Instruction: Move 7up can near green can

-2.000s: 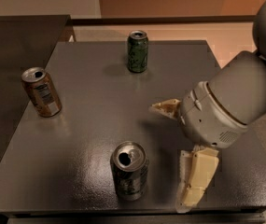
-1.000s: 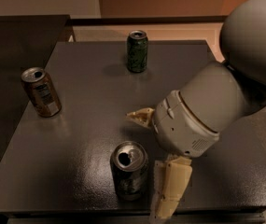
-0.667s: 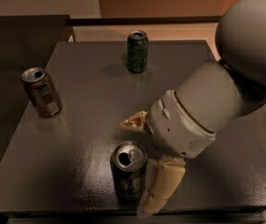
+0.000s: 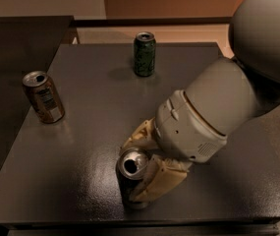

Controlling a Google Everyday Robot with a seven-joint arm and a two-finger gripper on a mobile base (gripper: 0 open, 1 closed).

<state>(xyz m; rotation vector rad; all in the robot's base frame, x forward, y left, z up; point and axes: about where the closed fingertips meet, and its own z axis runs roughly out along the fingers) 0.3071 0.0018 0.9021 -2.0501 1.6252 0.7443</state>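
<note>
While the gripper (image 4: 131, 170) is closing both tan fingers (image 4: 160, 180) around the upright silvery-grey 7up can (image 4: 132, 163) at lower centre of the dark tabletop (image 4: 80, 112), the dark green can (image 4: 144, 54) stands well apart, top centre; a brown-orange can (image 4: 43, 97) leans at left.

No brand name or number is legible on the green can (image 4: 144, 54), brown can (image 4: 43, 97) or grey can (image 4: 126, 185) on the counter (image 4: 95, 117); the hand (image 4: 130, 170) sits at the grey can.

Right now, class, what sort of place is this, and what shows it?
Likely a robotics lab: a dark table bears the green can, a brown can and the 7up can near the front edge, with a robot's claw at it.
</note>
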